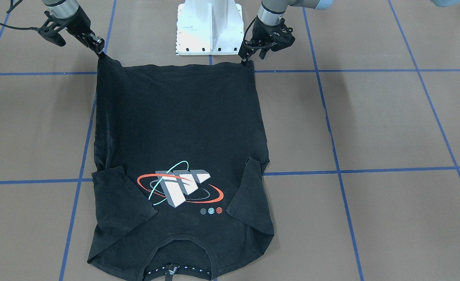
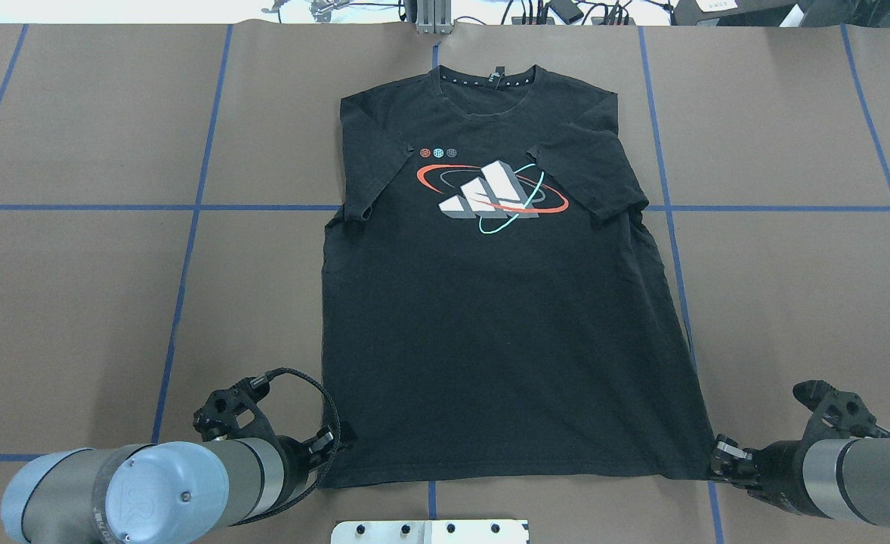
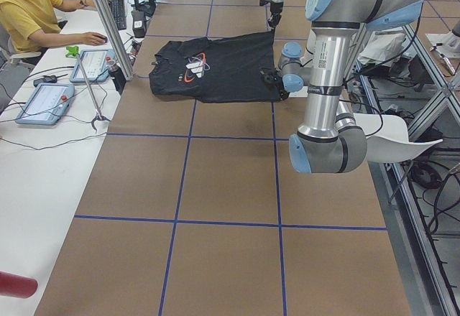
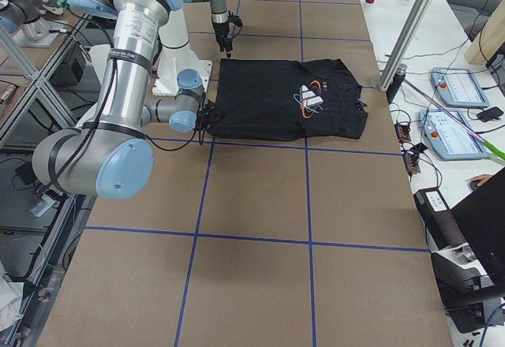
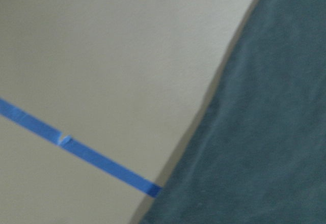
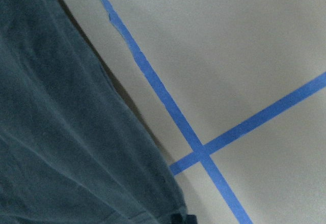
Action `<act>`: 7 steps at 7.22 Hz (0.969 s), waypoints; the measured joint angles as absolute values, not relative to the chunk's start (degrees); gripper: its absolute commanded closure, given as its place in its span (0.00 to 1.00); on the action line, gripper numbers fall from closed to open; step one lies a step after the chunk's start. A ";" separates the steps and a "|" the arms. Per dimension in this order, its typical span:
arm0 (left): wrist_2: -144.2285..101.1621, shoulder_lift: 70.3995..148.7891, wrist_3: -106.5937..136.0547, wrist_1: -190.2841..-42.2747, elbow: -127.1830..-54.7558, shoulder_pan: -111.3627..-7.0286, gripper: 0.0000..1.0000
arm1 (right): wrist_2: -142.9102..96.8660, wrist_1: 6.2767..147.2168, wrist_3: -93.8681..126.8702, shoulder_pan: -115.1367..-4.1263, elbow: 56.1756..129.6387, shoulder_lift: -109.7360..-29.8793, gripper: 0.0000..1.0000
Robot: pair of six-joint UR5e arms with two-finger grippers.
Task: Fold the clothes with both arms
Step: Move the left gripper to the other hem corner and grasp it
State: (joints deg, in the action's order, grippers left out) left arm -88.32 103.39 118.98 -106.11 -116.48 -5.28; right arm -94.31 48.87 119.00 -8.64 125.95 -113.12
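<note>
Jaws of left gripper [image 2: 333, 439] open at a hem corner, right gripper [image 2: 718, 458] pinched shut on the other, shirt [image 2: 505, 325] spread flat on the table [image 2: 75, 302], logo [image 2: 490, 195] up, sleeves [image 2: 369, 166] folded inward.

Black T-shirt [image 1: 183, 128] flat on table [image 1: 370, 125], logo [image 1: 180, 186] up, collar nearest camera; left tool [image 1: 247, 59] open at hem corner, right tool [image 1: 99, 50] pinching the other.
</note>
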 measured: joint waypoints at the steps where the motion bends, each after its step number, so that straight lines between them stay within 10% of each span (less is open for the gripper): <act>1: -88.24 103.28 119.17 -106.04 -115.88 -4.70 0.28 | -94.31 48.87 119.00 -8.63 125.95 -113.12 1.00; 4: -88.24 103.49 119.34 -106.00 -115.17 -4.00 0.53 | -94.31 48.87 119.00 -8.66 125.95 -113.11 1.00; 7: -88.26 103.76 119.43 -105.97 -114.83 -3.60 1.00 | -94.31 48.87 119.00 -8.76 125.95 -113.17 1.00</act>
State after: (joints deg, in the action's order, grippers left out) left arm -88.26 103.76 119.43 -105.97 -114.83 -3.60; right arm -94.31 48.87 119.00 -8.76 125.95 -113.17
